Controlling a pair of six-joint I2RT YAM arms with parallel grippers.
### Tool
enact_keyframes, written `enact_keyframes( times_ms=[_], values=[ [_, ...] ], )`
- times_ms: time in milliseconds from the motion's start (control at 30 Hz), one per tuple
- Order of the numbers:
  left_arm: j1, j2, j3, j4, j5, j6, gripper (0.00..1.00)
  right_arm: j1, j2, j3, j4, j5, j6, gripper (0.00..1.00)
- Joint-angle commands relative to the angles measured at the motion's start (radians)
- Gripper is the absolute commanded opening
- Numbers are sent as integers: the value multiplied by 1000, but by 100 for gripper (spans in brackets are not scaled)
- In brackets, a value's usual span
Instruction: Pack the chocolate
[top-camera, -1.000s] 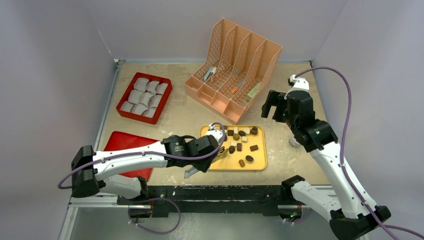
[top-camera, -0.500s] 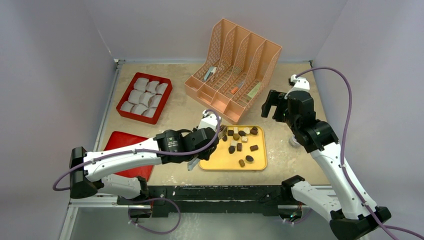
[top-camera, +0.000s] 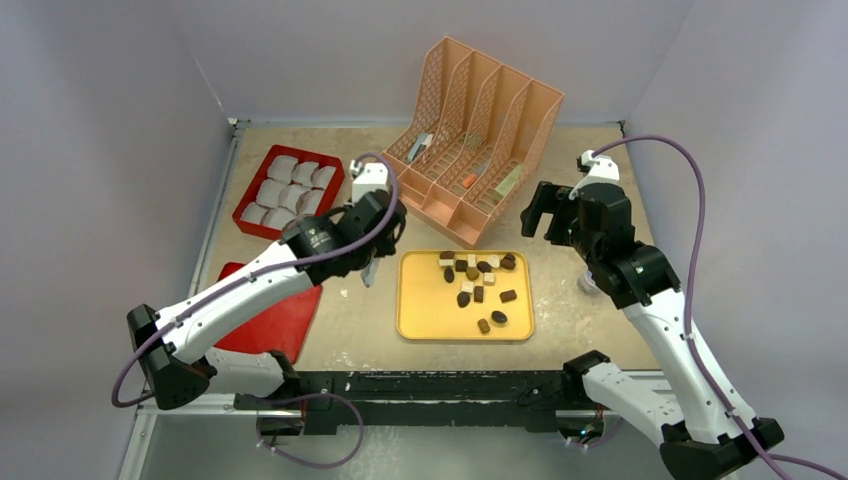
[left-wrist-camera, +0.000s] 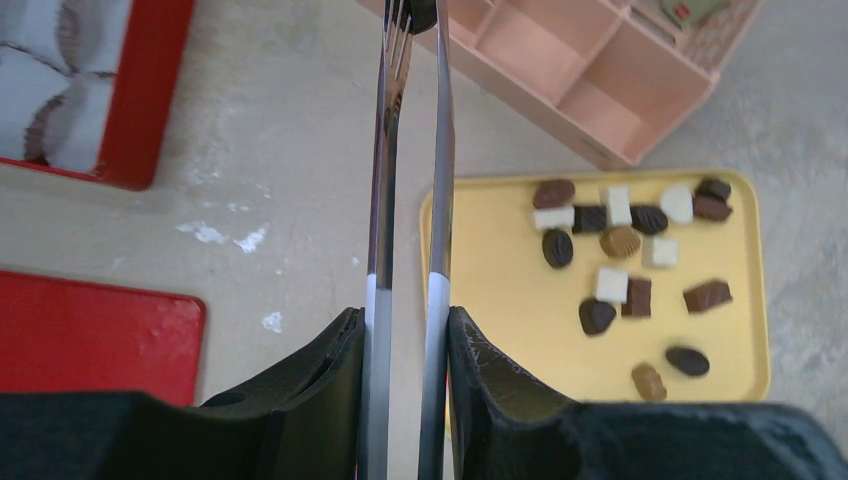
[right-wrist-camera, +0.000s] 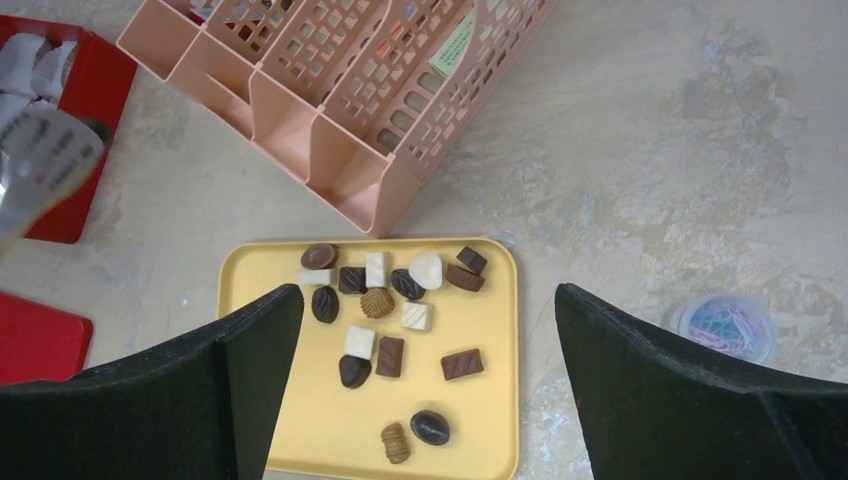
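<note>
The chocolate (top-camera: 478, 280) lies as several dark, caramel and white pieces on a yellow tray (top-camera: 420, 320), also seen in the wrist views as chocolate (left-wrist-camera: 610, 255) and chocolate (right-wrist-camera: 390, 330). My left gripper (top-camera: 378, 238) is shut on metal tongs (left-wrist-camera: 410, 150), whose blades point down over bare table between the tray and the red box (top-camera: 290, 195) of white liners. The blades stand close together, and I cannot tell whether a piece sits between them. My right gripper (top-camera: 545, 215) hangs open, high above the tray's right side, with nothing between its fingers.
A pink desk organizer (top-camera: 470, 140) stands at the back, just behind the tray. A flat red lid (top-camera: 270, 320) lies at the near left. A small round tub of paper clips (right-wrist-camera: 725, 328) sits right of the tray.
The left arm has swung with the tongs from the tray's left edge up and to the left, toward the red box. The right arm has not moved.
</note>
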Motion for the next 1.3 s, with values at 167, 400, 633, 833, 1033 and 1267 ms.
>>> enact_keyframes(
  times_ms=[167,400,633,833,1033,1267],
  values=[
    [312,65,122,59,22,104,10,-2,-14,12,42,-22,-5,98],
    [615,159,162,132,203,111,9,-2,9,24,43,-42,-23,98],
    [784,252,186,238,306,107,9,-2,20,42,63,-47,-31,97],
    [793,331,196,292,367,91,9,-2,27,50,68,-54,-26,97],
    [794,354,163,272,379,108,10,-2,36,55,61,-49,-20,97],
    [794,352,117,279,356,145,12,-2,43,52,64,-58,-14,96]
  ],
)
